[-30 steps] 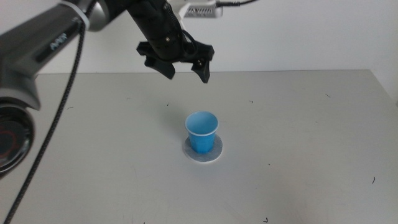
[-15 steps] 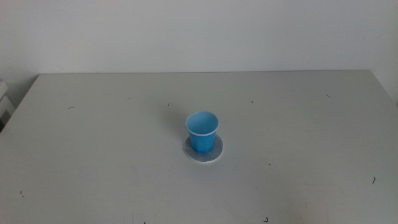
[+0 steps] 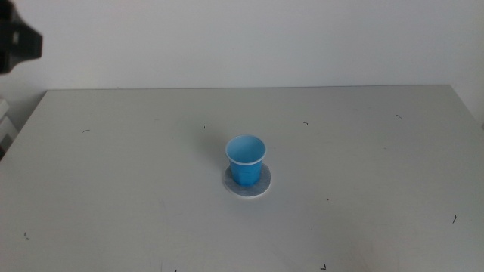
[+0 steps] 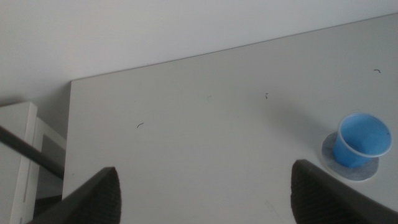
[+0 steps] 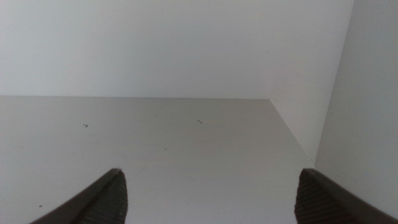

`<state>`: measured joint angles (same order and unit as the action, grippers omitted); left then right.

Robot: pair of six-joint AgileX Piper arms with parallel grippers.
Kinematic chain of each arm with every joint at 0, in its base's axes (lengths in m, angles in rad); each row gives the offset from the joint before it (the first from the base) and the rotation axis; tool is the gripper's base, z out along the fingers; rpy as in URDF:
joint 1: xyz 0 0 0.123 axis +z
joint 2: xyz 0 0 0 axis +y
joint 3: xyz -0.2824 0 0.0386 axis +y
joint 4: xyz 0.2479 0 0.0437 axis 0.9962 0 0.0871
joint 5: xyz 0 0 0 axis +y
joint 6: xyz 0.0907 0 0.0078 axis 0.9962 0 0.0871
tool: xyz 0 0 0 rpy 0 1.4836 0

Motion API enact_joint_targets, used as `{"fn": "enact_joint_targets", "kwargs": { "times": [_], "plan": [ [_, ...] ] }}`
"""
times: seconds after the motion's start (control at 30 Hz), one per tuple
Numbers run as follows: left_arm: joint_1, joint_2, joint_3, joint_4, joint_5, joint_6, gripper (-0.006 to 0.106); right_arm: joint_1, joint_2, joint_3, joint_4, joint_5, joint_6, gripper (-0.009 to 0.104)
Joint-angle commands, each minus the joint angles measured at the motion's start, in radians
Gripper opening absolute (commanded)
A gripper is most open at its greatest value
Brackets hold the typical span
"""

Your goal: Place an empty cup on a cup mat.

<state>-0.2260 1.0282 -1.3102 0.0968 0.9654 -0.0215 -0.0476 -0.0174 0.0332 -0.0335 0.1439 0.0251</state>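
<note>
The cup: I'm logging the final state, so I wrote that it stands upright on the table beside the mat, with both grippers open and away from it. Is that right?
Not quite. The cup stands upright on the mat, not beside it; the middle view shows the mat's edge ringing its base. The left gripper and right gripper are indeed open and away from it.

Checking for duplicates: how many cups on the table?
1. The cup stands upright on the cup mat near the table's middle; no others show.
</note>
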Motion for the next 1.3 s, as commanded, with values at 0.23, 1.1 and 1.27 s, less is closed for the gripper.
{"fn": "enact_joint_targets", "kwargs": {
  "times": [0.23, 1.1, 1.27],
  "plan": [
    [0.171, -0.393, 0.518, -0.066, -0.414, -0.015, 0.105, -0.001, -0.019, -0.012, -0.009, -0.078, -0.008, 0.094],
    [0.196, -1.057, 1.336, -0.097, -0.769, -0.059, 0.105, -0.001, -0.019, -0.012, -0.009, -0.078, -0.008, 0.094],
    [0.196, -1.056, 1.336, -0.097, -0.768, -0.059, 0.105, -0.001, -0.019, -0.012, -0.009, -0.078, -0.008, 0.094]
  ]
}}
